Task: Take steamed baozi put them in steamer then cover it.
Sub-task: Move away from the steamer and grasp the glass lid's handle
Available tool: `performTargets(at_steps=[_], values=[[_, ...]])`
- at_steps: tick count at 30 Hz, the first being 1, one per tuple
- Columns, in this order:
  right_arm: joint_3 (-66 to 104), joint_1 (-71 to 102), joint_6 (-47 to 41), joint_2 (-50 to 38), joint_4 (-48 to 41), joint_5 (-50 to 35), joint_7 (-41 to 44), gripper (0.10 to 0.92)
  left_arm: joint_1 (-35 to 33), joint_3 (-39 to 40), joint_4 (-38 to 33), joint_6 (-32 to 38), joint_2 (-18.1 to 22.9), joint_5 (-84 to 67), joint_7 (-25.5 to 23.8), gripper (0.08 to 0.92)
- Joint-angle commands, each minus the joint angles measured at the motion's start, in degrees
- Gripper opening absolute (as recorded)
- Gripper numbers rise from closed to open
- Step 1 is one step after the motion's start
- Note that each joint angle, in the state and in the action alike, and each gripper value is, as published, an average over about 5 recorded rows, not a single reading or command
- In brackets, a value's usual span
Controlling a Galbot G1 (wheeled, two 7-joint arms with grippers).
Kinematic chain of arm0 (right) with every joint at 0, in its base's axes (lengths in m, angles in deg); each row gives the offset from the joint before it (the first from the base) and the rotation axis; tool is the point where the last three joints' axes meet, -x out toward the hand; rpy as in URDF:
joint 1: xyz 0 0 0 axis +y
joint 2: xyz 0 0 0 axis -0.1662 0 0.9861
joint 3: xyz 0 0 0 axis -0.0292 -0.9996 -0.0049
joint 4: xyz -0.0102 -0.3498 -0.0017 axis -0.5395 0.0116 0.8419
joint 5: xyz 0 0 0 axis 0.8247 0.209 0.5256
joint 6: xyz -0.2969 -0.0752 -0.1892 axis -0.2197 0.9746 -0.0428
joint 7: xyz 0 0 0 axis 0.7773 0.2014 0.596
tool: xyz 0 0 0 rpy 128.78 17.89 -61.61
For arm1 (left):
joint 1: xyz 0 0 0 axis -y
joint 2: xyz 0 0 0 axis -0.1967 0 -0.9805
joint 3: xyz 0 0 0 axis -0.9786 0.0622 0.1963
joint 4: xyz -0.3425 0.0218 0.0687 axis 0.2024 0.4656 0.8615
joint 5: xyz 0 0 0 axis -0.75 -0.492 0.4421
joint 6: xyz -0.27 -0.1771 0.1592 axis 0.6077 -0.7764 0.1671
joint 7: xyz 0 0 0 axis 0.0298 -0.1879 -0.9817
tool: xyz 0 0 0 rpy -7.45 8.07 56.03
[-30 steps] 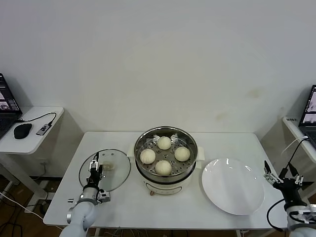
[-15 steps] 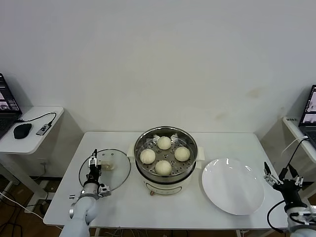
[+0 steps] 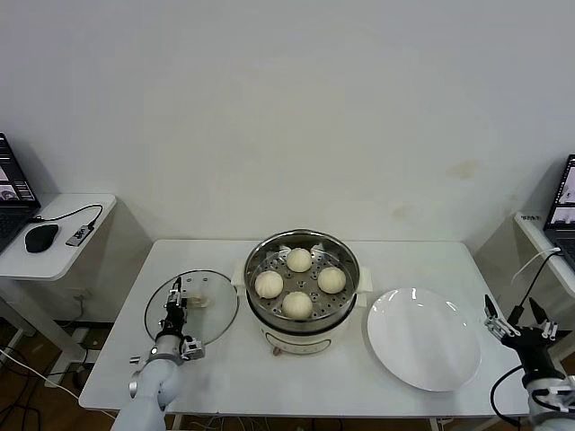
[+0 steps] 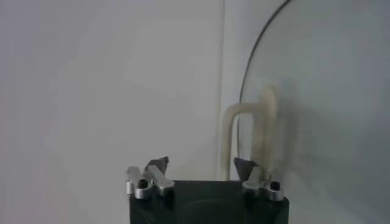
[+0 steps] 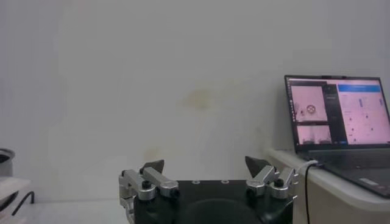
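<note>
white table [image 3: 225, 368]: four baozi [image 3: 297, 304] sit in the steamer [image 3: 302, 285]; left gripper [image 3: 172, 314], part-open, holding nothing yet, straddles the glass lid's [image 3: 211, 319] handle [image 4: 251, 137] and must clamp, lift, cover; right gripper [image 3: 519, 327] idles wide open, far right.

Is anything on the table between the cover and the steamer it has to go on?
Nothing visible: the cover lies flat just left of the steamer, with only bare table between. The left gripper is at its handle.
</note>
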Motion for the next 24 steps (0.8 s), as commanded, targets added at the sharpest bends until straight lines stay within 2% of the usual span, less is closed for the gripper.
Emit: performTargets(at_steps=[1, 14, 18, 24], values=[[0.6, 0.6, 0.0, 0.3, 0.5, 0.2, 0.1, 0.823, 0.6, 0.2, 1.4, 0.4, 0.0, -0.4, 0.6, 0.532], [0.8, 0.9, 0.0, 1.4, 1.2, 1.0, 0.2, 0.823, 0.6, 0.2, 1.7, 0.5, -1.1, -1.1, 0.7, 0.166], [0.8, 0.7, 0.0, 1.4, 1.2, 1.0, 0.2, 0.823, -1.8, -0.5, -3.0, -1.0, -1.2, -2.0, 0.1, 0.140], [0.7, -0.3, -0.2, 1.6, 1.3, 0.7, 0.2, 0.823, -7.9, -2.9, -18.1, -5.8, -1.0, -5.6, -5.6, 0.140]])
